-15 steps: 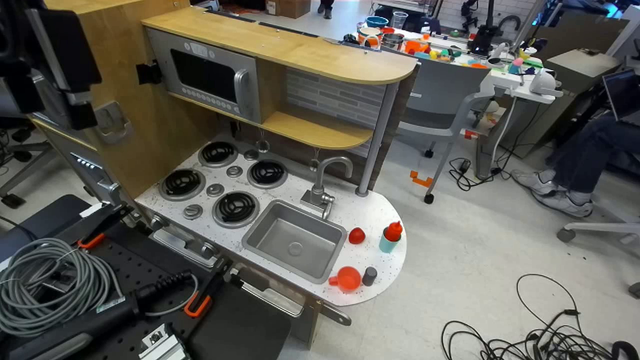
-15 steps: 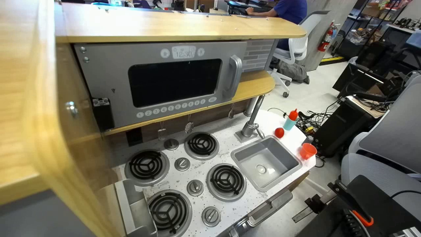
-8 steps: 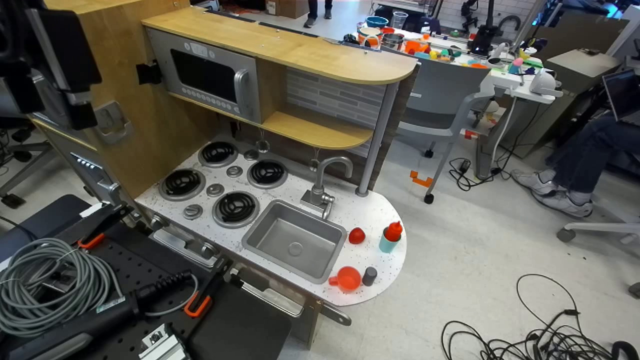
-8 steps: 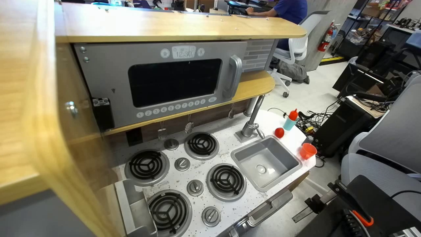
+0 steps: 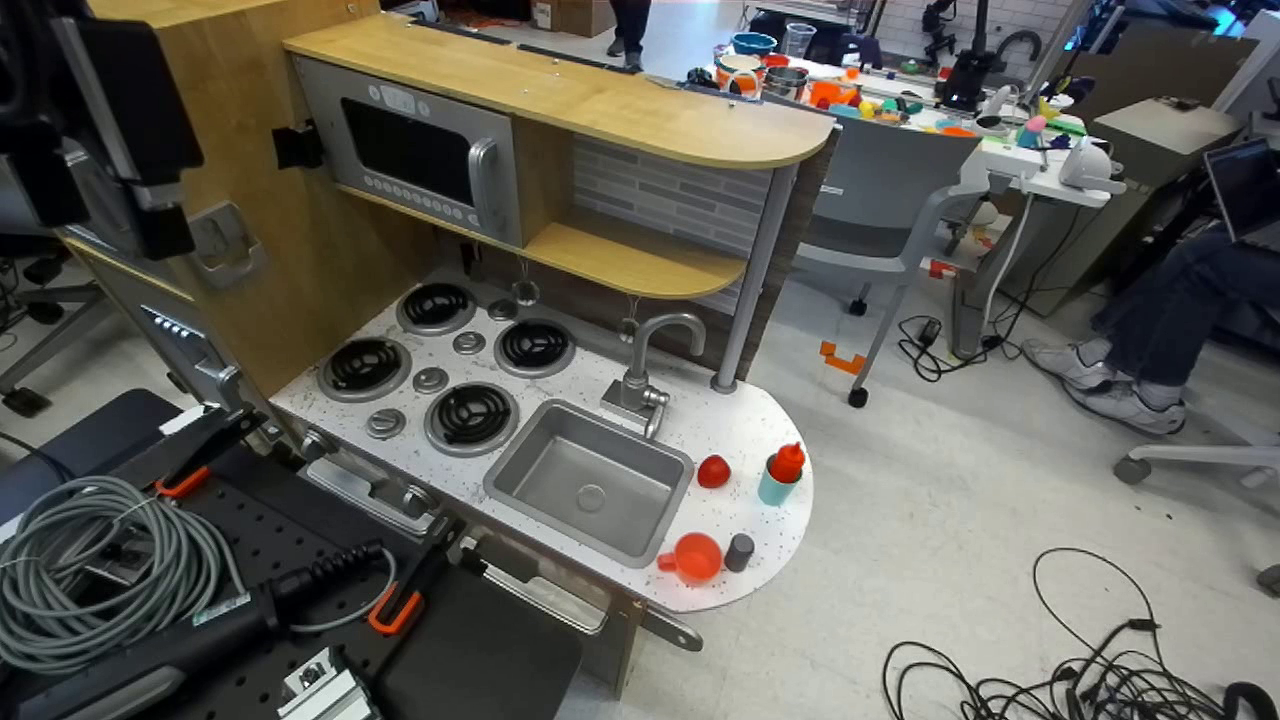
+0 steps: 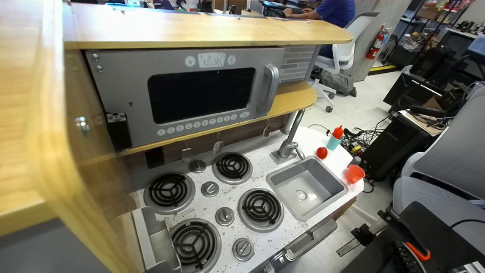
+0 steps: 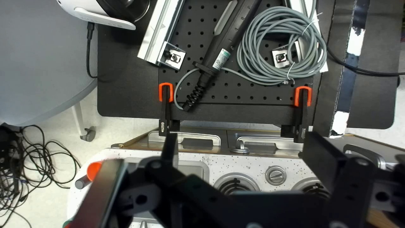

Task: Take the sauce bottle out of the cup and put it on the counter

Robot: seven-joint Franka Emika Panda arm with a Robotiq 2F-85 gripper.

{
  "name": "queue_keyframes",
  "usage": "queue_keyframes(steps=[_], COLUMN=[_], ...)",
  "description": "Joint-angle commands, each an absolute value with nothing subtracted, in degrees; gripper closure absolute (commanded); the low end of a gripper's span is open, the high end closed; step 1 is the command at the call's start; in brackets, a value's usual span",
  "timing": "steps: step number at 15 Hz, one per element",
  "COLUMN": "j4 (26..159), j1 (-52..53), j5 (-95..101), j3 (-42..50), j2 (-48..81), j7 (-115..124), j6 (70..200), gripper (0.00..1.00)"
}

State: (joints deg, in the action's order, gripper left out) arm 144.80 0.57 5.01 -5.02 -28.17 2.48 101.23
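White toy-kitchen worktop (image 5: 740,422) before me: red sauce bottle (image 5: 788,461) in turquoise cup (image 5: 775,491), three o'clock from the sink (image 5: 590,470) in an exterior view; gripper (image 7: 244,152) spread wide, empty.

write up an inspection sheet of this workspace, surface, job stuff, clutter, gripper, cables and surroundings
Surface: speckled white counter, with sink and four burners
Job's things: sauce bottle sits in turquoise cup on the counter
Clutter: red rounded object, orange-red cup, dark grey cylinder
Gripper: jaws apart, nothing seen between them
Cables: grey cable coil on black table; black cable tangle on floor
Surroundings: person in blue and fire extinguisher, in an exterior view
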Motion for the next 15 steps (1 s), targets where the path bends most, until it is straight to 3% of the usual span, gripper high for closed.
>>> queue_keyframes(steps=[1, 9, 15], j4=[144.7, 145.2, 141.2], j1=[1.3, 1.9, 1.2], j5=[5.2, 5.6, 4.5], j3=[-4.4, -3.9, 1.4], j2=[-28.1, -29.0, -28.1], j7=[2.7, -0.1, -10.8], j6=[101.1, 102.3, 108.7], gripper=[0.0, 0.0, 0.0])
